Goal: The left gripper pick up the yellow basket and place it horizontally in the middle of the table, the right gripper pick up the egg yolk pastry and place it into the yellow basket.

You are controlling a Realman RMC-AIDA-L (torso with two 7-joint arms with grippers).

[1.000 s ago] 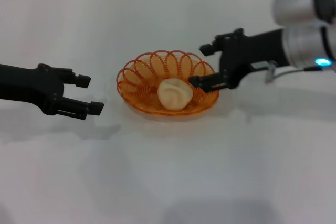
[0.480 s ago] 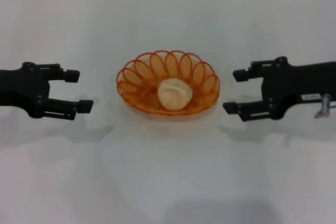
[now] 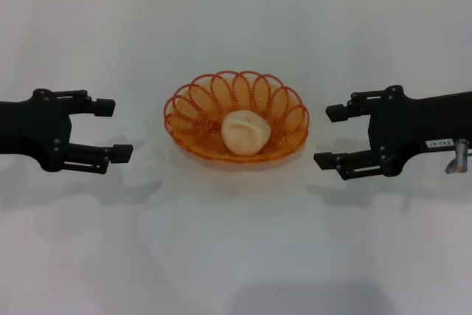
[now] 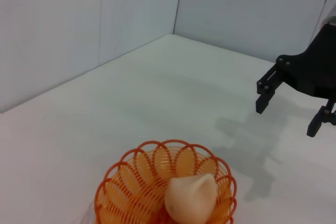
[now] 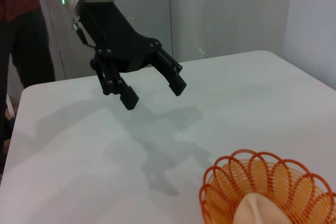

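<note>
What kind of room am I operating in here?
Probably a lab or test bay: a bare white table holding only the yellow basket with an egg yolk pastry, plain white partition walls, and a person standing by.

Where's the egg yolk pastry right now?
In the head view the egg yolk pastry lies inside the yellow basket at mid-table, between the open left pincer and the open right pincer, touching neither.

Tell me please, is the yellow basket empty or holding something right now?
Holding something: the egg yolk pastry sits inside the yellow basket.
</note>
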